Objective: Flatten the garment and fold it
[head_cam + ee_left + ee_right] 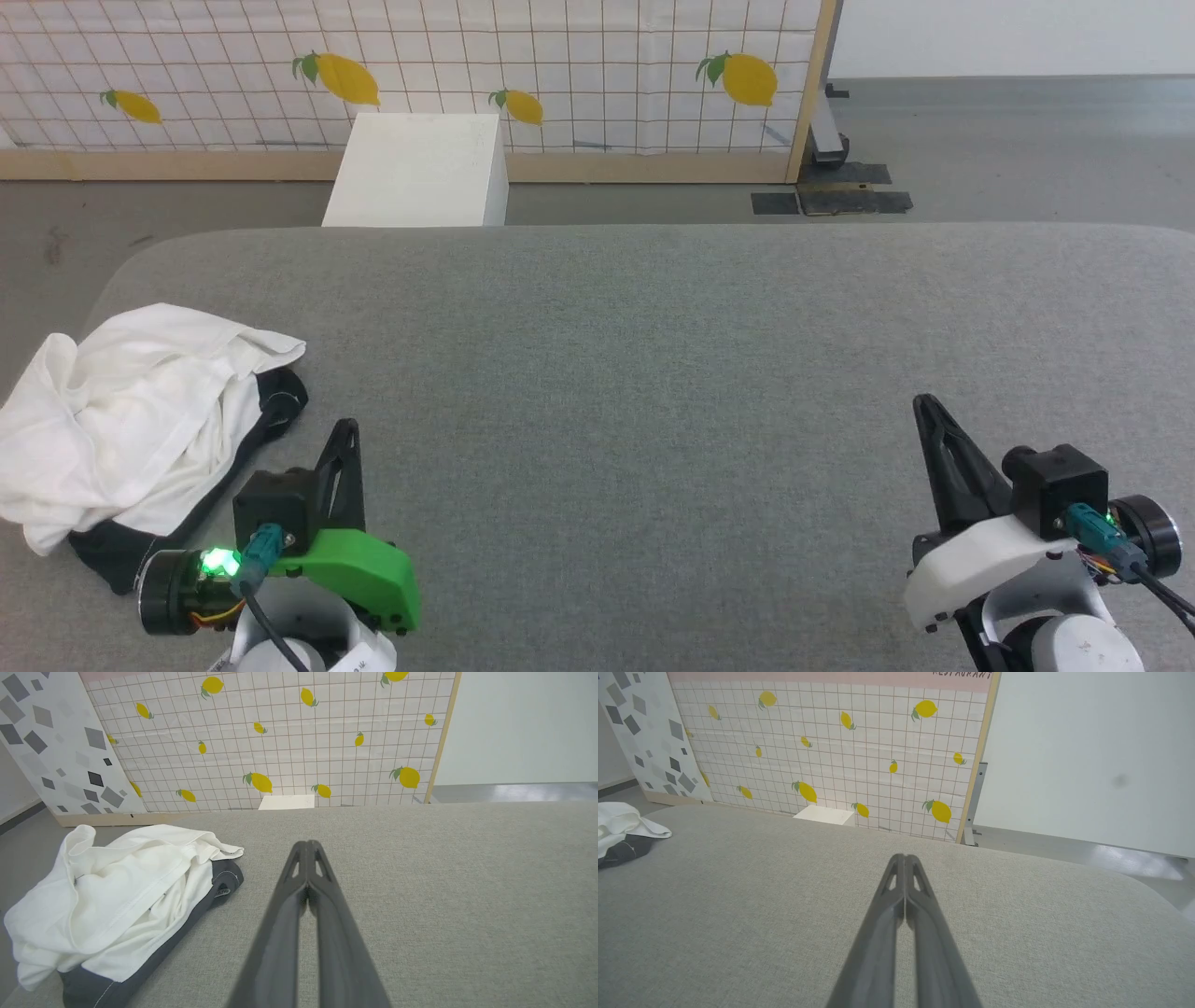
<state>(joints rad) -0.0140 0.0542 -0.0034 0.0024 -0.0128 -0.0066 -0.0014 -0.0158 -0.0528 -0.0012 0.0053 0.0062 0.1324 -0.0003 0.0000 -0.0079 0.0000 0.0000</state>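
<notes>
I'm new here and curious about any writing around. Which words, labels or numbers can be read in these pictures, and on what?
"RESTAURANT": on the pink strip topping the lemon-print panel, letters clipped by the picture's edge.
Small tag in the dark collar of the shirt: too small to read.
No other text is readable.
</notes>
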